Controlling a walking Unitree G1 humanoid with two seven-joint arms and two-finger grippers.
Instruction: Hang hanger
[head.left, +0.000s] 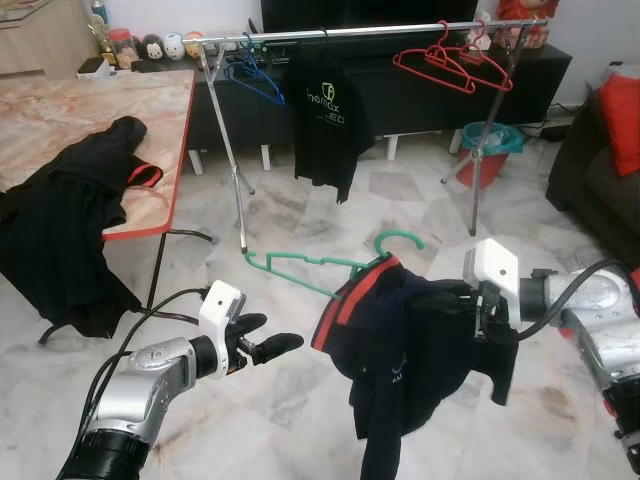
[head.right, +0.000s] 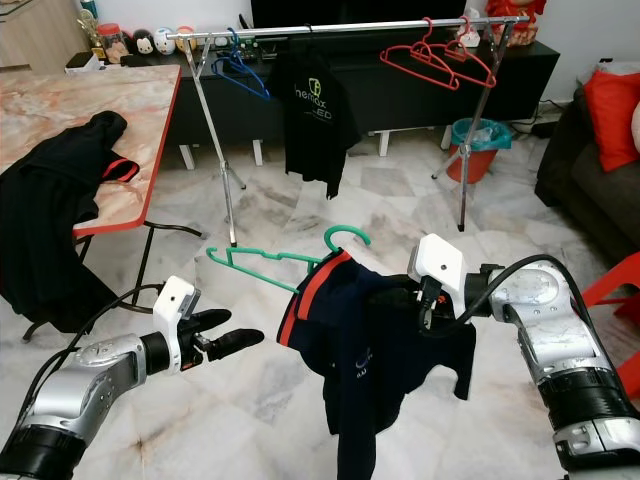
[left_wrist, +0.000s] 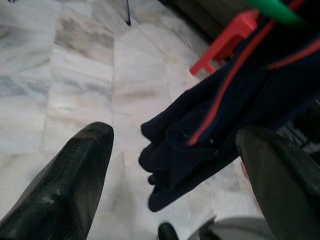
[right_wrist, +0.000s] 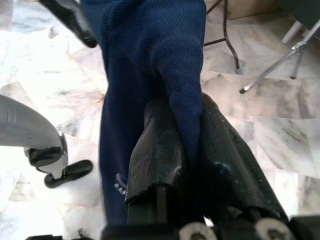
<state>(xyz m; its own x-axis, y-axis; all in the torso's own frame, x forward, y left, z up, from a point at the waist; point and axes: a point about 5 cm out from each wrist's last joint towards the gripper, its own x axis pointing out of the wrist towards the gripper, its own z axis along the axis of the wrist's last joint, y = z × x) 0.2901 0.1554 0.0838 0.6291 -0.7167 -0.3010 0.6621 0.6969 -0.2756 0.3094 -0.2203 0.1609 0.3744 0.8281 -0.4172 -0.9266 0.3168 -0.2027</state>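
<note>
Navy cloth fills the near middle of the scene: the right hand (head.right: 428, 300) has its 2 fingers pressed together on a fold of the navy shirt (head.right: 370, 350), pinching fabric rather than plastic, as the right wrist view shows. That shirt, trimmed in red at the collar, drapes over the green hanger (head.left: 320, 265), whose hook curls up just above the collar and whose far arm pokes out to the left. Left of it the left hand (head.left: 262, 348) hovers with fingers spread, near the shirt's collar but apart from it. Beyond, across the marble floor (head.left: 300, 210), stands the clothes rail (head.left: 380, 30), carrying a black shirt (head.left: 325, 120), blue hangers (head.left: 250, 75) and red hangers (head.left: 450, 60). I judge the load light and floppy; the cloth may slip, so the stiff hanger neck below the hook looks the surer hold.
</note>
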